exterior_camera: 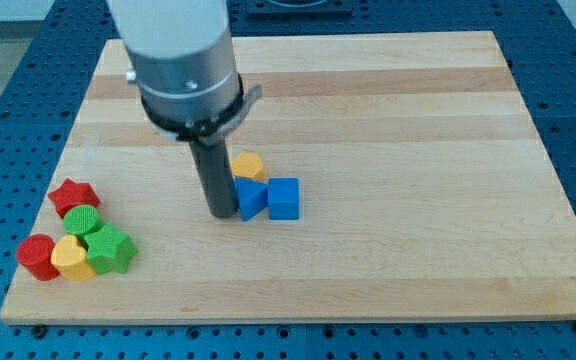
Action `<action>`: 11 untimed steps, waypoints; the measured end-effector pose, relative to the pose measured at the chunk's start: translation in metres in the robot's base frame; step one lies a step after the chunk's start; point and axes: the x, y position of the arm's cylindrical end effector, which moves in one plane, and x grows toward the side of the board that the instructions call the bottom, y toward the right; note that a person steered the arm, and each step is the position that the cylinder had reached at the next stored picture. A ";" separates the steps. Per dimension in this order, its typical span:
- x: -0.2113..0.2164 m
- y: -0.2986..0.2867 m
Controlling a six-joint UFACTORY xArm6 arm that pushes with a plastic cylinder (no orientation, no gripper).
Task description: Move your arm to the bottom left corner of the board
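Note:
My tip (222, 213) rests on the wooden board (398, 110) near its middle, touching or almost touching the left side of a blue triangular block (251, 198). A blue cube (283, 198) sits just to the right of that block. A yellow block (248, 166) lies right behind them, partly hidden by the rod. The board's bottom left corner (13, 312) is far to the left of and below the tip.
A cluster lies near the bottom left: a red star (73, 195), a green cylinder (83, 221), a green star (111, 249), a yellow heart-shaped block (71, 258) and a red cylinder (37, 257). The arm's grey body (183, 60) hangs over the board's upper left.

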 end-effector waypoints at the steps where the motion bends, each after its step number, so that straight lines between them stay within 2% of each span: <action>1: 0.000 -0.001; 2: 0.000 -0.008; 3: 0.036 -0.042; 4: 0.092 -0.066; 5: 0.095 -0.066; 6: 0.123 -0.104; 7: 0.123 -0.110; 9: 0.121 -0.216; 11: 0.119 -0.214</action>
